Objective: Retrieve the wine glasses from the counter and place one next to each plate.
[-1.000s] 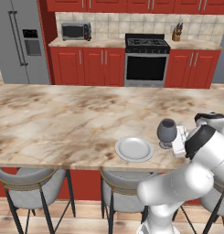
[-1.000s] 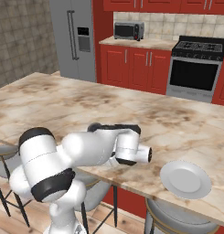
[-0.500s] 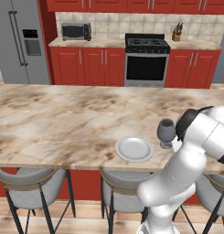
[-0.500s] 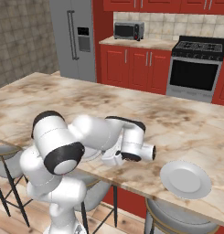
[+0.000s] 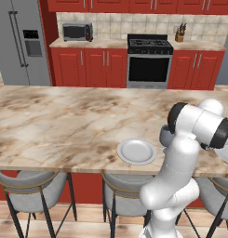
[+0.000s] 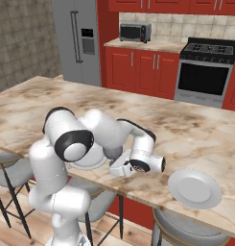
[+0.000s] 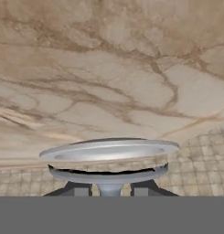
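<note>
A dark smoky-grey wine glass (image 5: 165,135) stands just right of a pale plate (image 5: 136,151) on the long marbled bar top, half hidden by my arm. In the hand view its wide foot (image 7: 109,153) spreads above the stem, and my gripper (image 7: 109,190) is open around that stem, one dark fingertip (image 7: 79,189) on each side. From the right side the gripper (image 6: 114,163) sits low over the bar's near edge, between a plate (image 6: 88,161) partly hidden by my arm and another plate (image 6: 194,187). The counter (image 5: 87,42) runs along the back wall.
Grey-seated stools (image 5: 31,179) stand under the bar's near edge. Behind the bar are a steel fridge (image 5: 22,42), a microwave (image 5: 77,31), a black stove (image 5: 149,60) and a knife block (image 5: 180,35). The bar top (image 5: 55,121) stretches bare to the left.
My arm's upper links have swung across in front of the glass. The glass has hardly moved and my fingers are not gripping its stem.
</note>
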